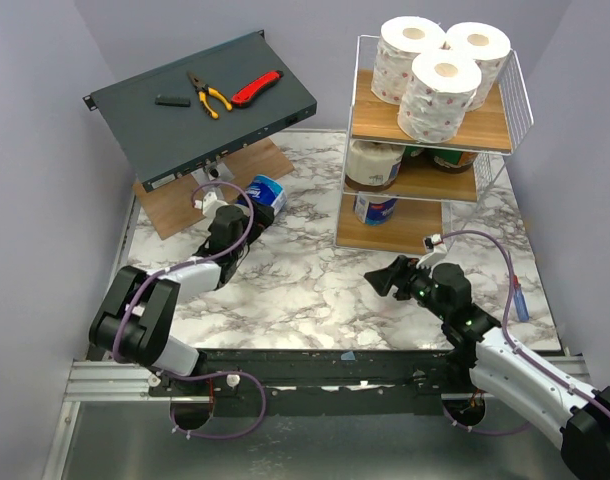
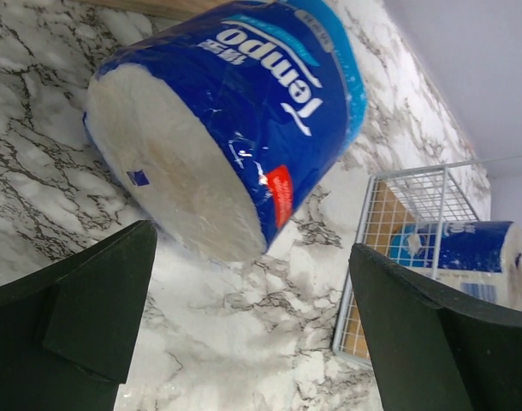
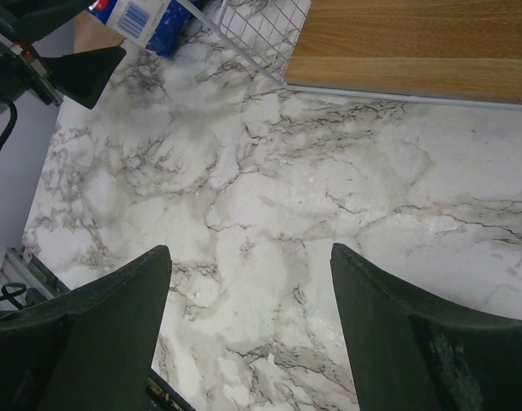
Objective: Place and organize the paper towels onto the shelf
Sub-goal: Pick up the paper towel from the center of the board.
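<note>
Right gripper (image 3: 251, 253): low and to the right in the top view, over the marble table (image 1: 305, 290). Its two jaws stand apart, with only bare table between them. It holds nothing.
Left gripper (image 2: 251, 247): left of the middle in the top view, pointing up and to the right. Its jaws are spread wide and hold nothing.
Blue pack (image 2: 235, 120): a blue-and-white wrapped paper roll, lying on its side on the table just past the left fingers (image 2: 98, 308). In the left wrist view it fills the upper middle, in line with the gap between the jaws. Neither finger touches it.
Shelf (image 1: 485, 128): upper right of the top view, well apart from the Blue pack.
Bottom board: a second blue-and-white pack (image 1: 375, 207) stands upright at its left end.
Middle board: a cream roll (image 1: 373, 162) stands on the left. The green-wrapped rolls (image 1: 450, 158) beside it are partly hidden.
Top board: three white rolls (image 1: 440, 95) with pink print stand upright, close together.
Dark grey box (image 1: 145, 130): upper left, tilted, over a flat wooden board (image 1: 175, 210). The pliers (image 1: 208, 95) and the red knife (image 1: 257, 88) lie on it.
</note>
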Available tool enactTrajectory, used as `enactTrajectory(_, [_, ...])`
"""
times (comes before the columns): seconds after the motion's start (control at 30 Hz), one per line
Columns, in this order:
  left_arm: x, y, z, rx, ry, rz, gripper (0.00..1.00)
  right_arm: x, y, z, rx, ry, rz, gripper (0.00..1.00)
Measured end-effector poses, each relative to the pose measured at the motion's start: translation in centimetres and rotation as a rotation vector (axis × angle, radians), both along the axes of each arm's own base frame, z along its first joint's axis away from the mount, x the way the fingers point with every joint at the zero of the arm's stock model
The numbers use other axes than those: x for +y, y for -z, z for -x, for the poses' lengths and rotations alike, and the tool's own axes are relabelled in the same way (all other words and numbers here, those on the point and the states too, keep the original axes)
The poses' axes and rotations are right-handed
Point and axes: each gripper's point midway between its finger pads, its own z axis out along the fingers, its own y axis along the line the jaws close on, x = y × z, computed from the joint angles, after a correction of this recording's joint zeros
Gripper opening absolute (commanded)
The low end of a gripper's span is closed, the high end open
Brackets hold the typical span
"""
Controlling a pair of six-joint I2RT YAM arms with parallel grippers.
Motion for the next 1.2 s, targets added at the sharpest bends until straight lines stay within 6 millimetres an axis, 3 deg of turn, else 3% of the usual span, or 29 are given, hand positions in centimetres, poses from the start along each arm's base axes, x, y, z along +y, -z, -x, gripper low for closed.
enactTrajectory(0.17, [0.1, 1.6, -0.9, 0.038, -0.017, 0.004, 0.98, 0.0, 0.0, 0.0, 0.0, 0.0, 0.0, 0.79])
enactTrajectory(0.6, [-0.1, 0.5, -3.3, -0.052, -0.032, 0.053, 0.89, 0.0, 0.4, 0.0, 0.014, 0.0, 0.008, 0.79])
enactTrajectory(0.87, [-0.7, 0.8, -4.5, -0.094, -0.021, 0.118, 0.63, 0.0, 0.4, 0.0, 0.014, 0.0, 0.008, 0.79])
enactTrajectory(1.2, [-1.1, -0.2, -4.8, -0.145, 0.007, 0.124, 0.25, 0.0, 0.4, -0.1, 0.013, 0.001, 0.008, 0.79])
